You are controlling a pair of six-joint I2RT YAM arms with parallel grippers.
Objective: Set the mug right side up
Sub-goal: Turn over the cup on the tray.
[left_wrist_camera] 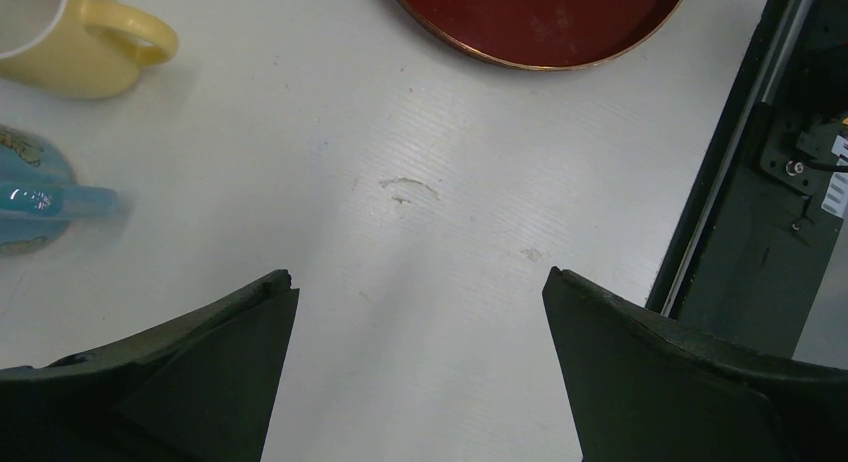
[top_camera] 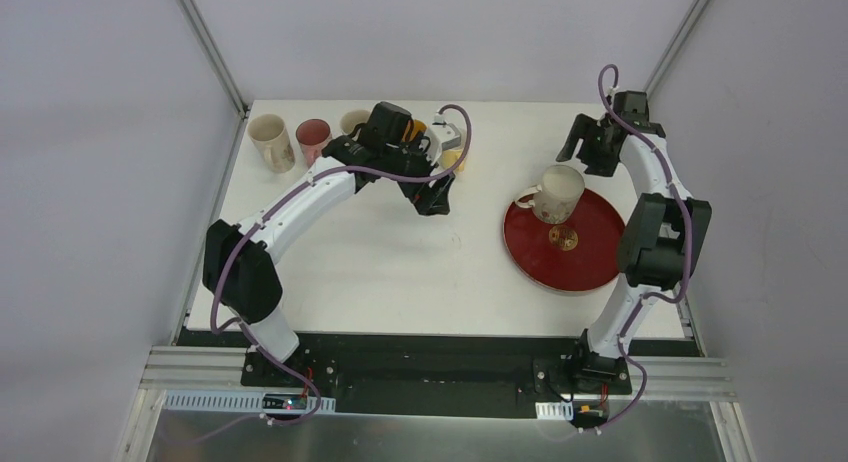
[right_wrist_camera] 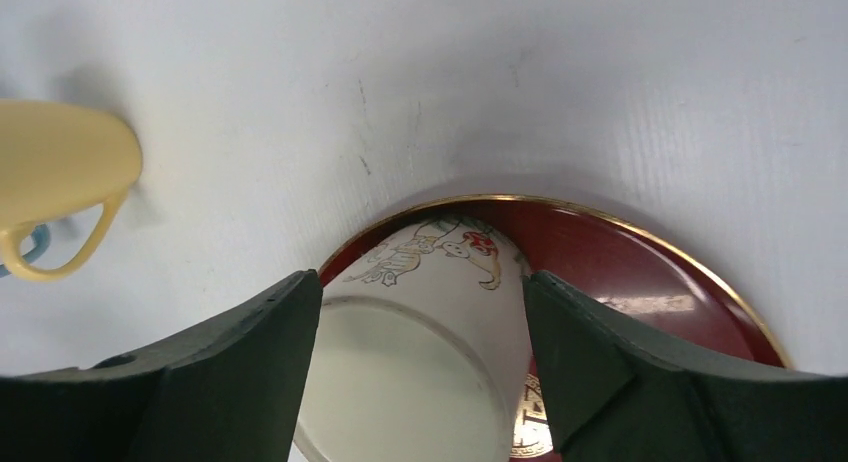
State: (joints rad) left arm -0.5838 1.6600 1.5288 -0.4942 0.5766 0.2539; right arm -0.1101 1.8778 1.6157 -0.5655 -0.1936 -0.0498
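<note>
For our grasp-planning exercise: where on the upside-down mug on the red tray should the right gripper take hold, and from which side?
Probably the round body wall of the mug, coming from the far side, where the open right gripper hovers. Its base faces up and its handle sticks out left, so close clear of that handle.

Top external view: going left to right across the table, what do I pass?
In order: cream mug → pink mug → tan mug, partly hidden → left gripper, jaws open → white mug on the red tray.
</note>
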